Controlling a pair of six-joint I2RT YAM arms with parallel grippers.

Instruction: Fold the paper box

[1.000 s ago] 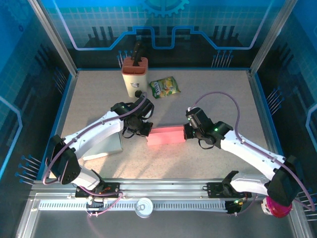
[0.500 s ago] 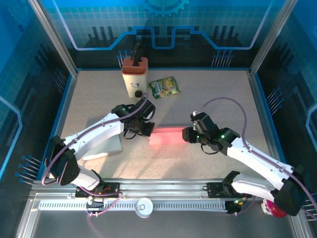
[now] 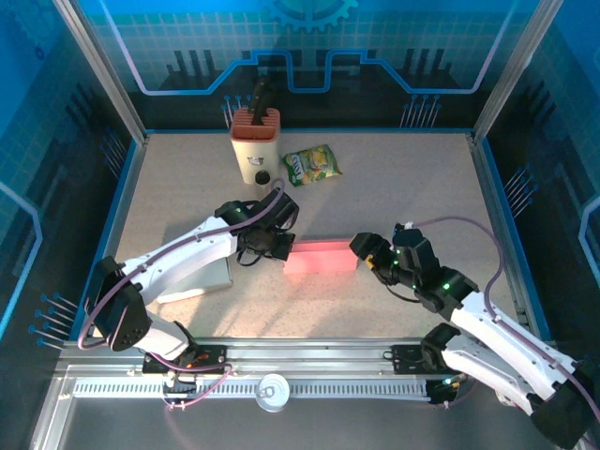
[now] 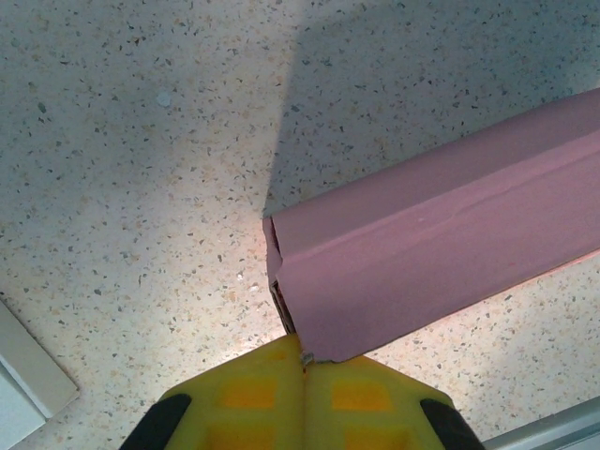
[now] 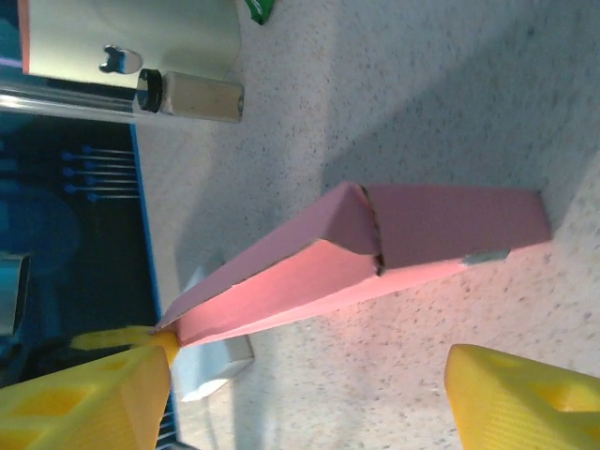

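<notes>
While the left jaws are clenched tight, their yellow tips meeting right at an end corner of the pink paper box [image 4: 431,234], I see the right jaws released and spread wide, just off the box's other end. It is held lengthwise above the counter [image 3: 403,178], between both arms, well apart from the knife block [image 3: 255,142].

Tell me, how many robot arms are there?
2. The left arm reaches from the near left to the pink box's left end. The right arm comes from the near right toward its right end. None seem hidden.
</notes>
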